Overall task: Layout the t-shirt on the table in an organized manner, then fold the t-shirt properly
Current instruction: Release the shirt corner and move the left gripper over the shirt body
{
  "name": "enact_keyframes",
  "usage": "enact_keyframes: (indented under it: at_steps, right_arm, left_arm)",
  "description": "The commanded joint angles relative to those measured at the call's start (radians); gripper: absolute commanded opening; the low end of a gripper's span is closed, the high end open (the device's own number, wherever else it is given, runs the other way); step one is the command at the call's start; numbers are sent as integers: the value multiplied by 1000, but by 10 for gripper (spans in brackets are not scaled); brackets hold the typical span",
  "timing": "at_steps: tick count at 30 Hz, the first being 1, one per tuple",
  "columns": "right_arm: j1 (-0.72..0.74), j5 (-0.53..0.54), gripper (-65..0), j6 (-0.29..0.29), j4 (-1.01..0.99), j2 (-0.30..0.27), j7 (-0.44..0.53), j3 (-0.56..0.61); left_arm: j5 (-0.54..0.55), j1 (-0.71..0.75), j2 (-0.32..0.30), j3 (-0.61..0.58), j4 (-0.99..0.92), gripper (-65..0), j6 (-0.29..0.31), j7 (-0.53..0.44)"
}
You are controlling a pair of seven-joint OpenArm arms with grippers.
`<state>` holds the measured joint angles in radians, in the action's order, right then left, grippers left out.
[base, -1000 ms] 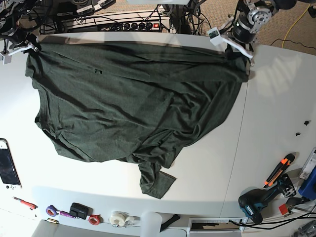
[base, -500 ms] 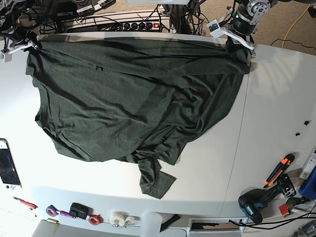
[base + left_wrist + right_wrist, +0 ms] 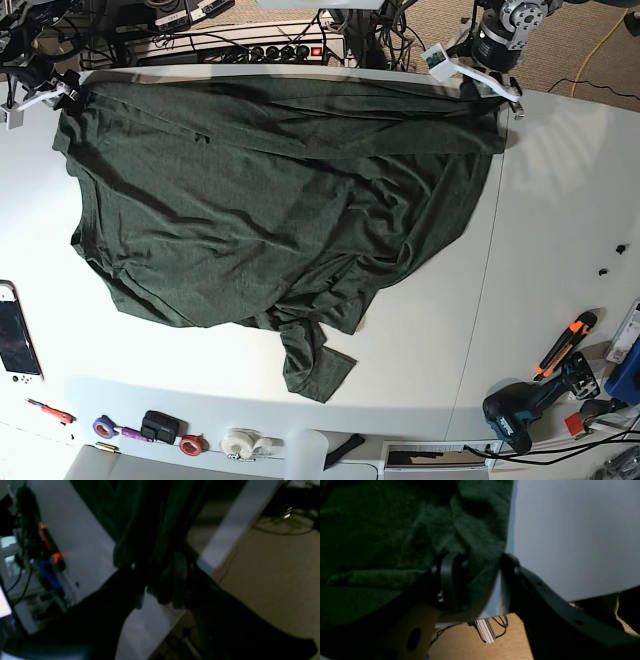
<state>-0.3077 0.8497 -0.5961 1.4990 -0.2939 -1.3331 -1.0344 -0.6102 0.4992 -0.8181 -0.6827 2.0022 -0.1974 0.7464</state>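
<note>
The dark green t-shirt (image 3: 270, 200) lies spread wide on the white table (image 3: 420, 340), wrinkled, with one sleeve trailing toward the front edge. Its far edge runs straight between my two grippers. At the far left corner my right gripper (image 3: 62, 90) stands open; in the right wrist view its gripper (image 3: 476, 577) has loose t-shirt cloth (image 3: 382, 530) lying between the spread fingers (image 3: 447, 580). My left gripper (image 3: 487, 97) is at the far right corner. The left wrist view is dark and blurred: the gripper (image 3: 157, 587) has its fingers apart, with a fold of the t-shirt (image 3: 150, 517) between them.
A thin seam (image 3: 480, 300) crosses the table's right side. A handheld screen (image 3: 15, 335) lies at the left edge. Tape rolls (image 3: 240, 443) and small tools line the front. An orange cutter (image 3: 565, 345) and a drill (image 3: 520, 410) sit front right. Cables and a power strip (image 3: 270, 45) lie behind.
Both grippers have opened off the shirt's far corners. The shirt's far edge has been drawn slightly farther back and now lies flatter.
</note>
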Motion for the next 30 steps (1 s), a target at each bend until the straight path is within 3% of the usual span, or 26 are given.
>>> enact_keyframes:
  at_steps: [1,8,14,25,30]
  right_arm:
    - [-3,17,-390,-3,14,-23,15,-19]
    - [-2,97,-390,-3,14,-23,27,-167]
    - [-3,130,-390,-14,14,-23,27,-284]
    - [-3,130,-390,-16,14,-23,28,-296]
    - [-3,138,-390,-16,14,-23,29,-296]
  left_arm:
    - [-8,8,-13,-2,6,-456,-4,21]
    - [-45,8,-14,-2,32,-456,-35,33]
    - [-45,8,-14,-2,92,-456,-7,68]
    - [-48,8,-22,-2,140,-456,26,127]
    - [-121,8,-25,-2,143,-457,18,169]
